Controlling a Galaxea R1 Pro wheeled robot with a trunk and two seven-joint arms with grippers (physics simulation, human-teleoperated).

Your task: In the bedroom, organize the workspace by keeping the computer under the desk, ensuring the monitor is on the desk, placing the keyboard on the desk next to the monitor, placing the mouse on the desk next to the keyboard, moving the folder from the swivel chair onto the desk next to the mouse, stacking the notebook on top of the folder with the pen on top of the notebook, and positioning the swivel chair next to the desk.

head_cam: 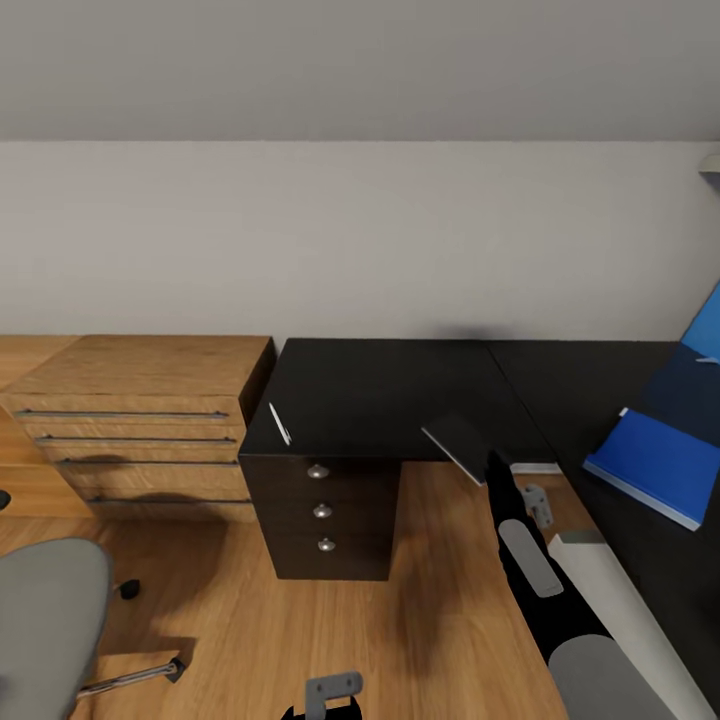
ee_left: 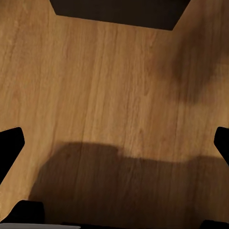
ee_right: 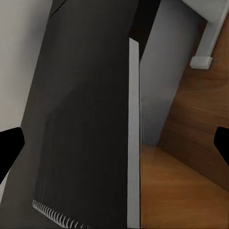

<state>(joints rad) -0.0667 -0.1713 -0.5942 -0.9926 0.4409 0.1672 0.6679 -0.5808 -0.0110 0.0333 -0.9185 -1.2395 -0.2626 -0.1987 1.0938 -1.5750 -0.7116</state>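
Note:
The black desk (head_cam: 380,390) bends in an L along the wall. On its right wing lies the blue folder (head_cam: 655,462). The thin pale pen (head_cam: 280,424) rests near the front left edge, above the knobbed drawers (head_cam: 320,512). A dark spiral-bound notebook (head_cam: 455,442) (ee_right: 86,119) sits tilted at the desk's inner corner, sticking out past the edge. My right gripper (head_cam: 492,466) (ee_right: 114,148) is just in front of it, jaws wide apart. Over the wooden floor, my left gripper (ee_left: 114,143) is open and holds nothing. The grey swivel chair (head_cam: 40,620) stands at lower left. A pale computer (head_cam: 625,600) shows under the right wing. Monitor, keyboard and mouse are out of view.
A light wooden chest (head_cam: 140,420) with long bar handles stands against the desk's left side. The blue back panel (head_cam: 705,330) rises at the far right. Wooden floor (head_cam: 440,600) lies between the chair and the desk.

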